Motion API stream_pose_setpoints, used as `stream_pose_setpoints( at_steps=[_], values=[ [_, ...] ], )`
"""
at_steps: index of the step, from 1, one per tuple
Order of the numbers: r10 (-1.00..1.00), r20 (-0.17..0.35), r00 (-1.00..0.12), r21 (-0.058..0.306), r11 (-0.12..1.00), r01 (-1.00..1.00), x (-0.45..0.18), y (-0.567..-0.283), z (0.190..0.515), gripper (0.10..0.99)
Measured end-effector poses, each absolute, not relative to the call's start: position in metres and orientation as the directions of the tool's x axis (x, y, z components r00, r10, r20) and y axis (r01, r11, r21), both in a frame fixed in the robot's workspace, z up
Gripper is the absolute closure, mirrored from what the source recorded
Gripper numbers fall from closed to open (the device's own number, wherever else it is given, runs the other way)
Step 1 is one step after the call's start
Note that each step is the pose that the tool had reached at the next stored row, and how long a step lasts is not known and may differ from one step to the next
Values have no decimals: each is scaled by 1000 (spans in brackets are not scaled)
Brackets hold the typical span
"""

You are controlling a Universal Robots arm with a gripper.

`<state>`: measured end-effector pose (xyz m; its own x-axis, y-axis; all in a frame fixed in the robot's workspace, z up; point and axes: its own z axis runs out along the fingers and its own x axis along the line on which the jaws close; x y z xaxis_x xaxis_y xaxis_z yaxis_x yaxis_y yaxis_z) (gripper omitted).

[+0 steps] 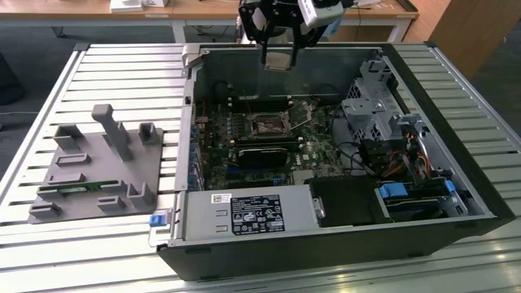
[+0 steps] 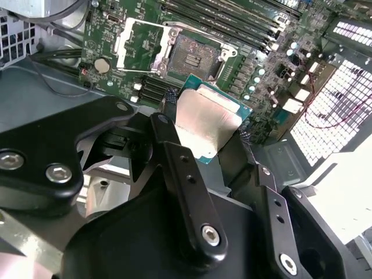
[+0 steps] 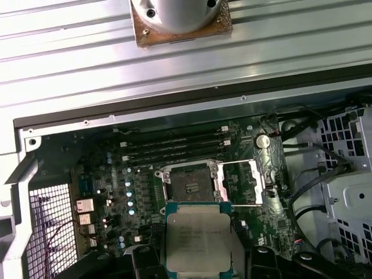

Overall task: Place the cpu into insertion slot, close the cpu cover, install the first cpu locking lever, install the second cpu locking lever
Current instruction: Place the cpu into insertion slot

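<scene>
My gripper (image 1: pixel 277 60) hangs above the open computer case, shut on the cpu (image 2: pixel 206 125), a flat square chip with a dull silver top and a green edge. Black fingers (image 2: pixel 174 157) clamp it from two opposite sides. In the first wrist view the cpu (image 3: pixel 197 235) is apart from the insertion slot (image 3: pixel 190 183) and partly overlaps its near rim in the picture. The insertion slot (image 2: pixel 195 55) lies uncovered on the green board (image 1: pixel 305 143), its dark centre showing. The cpu cover (image 3: pixel 247 180), a silvery frame, is swung open beside the slot; the same cover (image 2: pixel 136 43) appears in the second wrist view.
Long memory slots (image 3: pixel 174 148) run beside the slot. A black block (image 1: pixel 265 155) sits just in front of the insertion slot (image 1: pixel 267 125). A drive cage (image 1: pixel 379 116) with cables fills the exterior view's right. A grey fixture (image 1: pixel 97 165) lies on the slatted table (image 1: pixel 122 79).
</scene>
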<state>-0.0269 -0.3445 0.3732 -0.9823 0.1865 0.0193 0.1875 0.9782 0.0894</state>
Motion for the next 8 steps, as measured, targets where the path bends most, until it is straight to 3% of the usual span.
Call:
stream_pose_setpoints(
  at_steps=[8],
  values=[
    [233,19,-972,89,968,234,-27,-345,373,549]
  ],
)
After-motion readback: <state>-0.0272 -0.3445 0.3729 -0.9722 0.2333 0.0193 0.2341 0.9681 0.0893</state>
